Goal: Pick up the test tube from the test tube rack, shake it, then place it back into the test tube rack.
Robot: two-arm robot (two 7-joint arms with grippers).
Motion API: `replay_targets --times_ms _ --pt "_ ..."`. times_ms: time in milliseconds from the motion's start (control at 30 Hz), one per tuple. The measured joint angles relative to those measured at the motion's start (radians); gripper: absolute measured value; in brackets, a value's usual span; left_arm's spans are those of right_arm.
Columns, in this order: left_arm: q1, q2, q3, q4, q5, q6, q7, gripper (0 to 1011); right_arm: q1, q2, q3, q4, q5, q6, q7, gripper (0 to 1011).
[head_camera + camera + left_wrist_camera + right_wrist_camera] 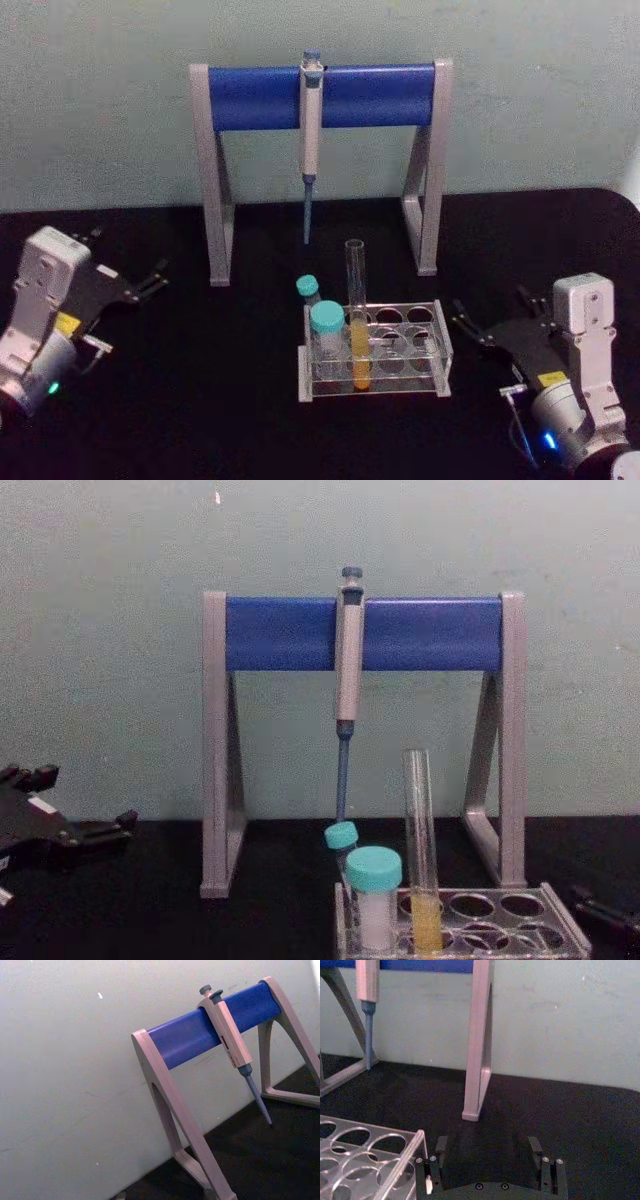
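Note:
The test tube (pixel 356 300) stands upright in a front hole of the clear test tube rack (pixel 441 352), with yellow-orange liquid in its lower part. From the chest view the test tube (pixel 419 840) rises well above the rack (pixel 562 932). My right gripper (pixel 463 317) is moving open over the table just right of the rack, nothing between its fingers (pixel 441 1145); the rack's corner (pixel 400 1160) lies beside it. My left gripper (pixel 152 278) sits open far to the left, away from the rack, with nothing held.
A grey-and-blue pipette stand (pixel 320 95) spans the back, with a pipette (pixel 311 130) hanging over the space behind the rack. Two teal-capped vials (pixel 326 325) stand in the rack left of the tube. The black table (pixel 200 400) meets a pale wall.

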Motion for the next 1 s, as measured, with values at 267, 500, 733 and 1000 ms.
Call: replay_targets --times_ms 267,500,733,1000 --pt "0.0 0.0 0.0 0.0 0.0 0.0 0.0 1001 0.006 -0.016 0.014 0.027 -0.014 0.02 0.014 1000" --pt "0.0 0.0 0.0 0.0 0.0 0.0 0.0 1001 0.007 -0.018 0.016 0.031 -0.018 0.024 0.015 1000" --pt "0.0 0.0 0.0 0.0 0.0 0.0 0.0 1001 0.007 -0.017 0.015 0.03 -0.017 0.023 0.015 1000" --pt "0.0 0.0 0.0 0.0 0.0 0.0 0.0 1001 0.006 -0.017 0.014 0.029 -0.016 0.022 0.015 1000"
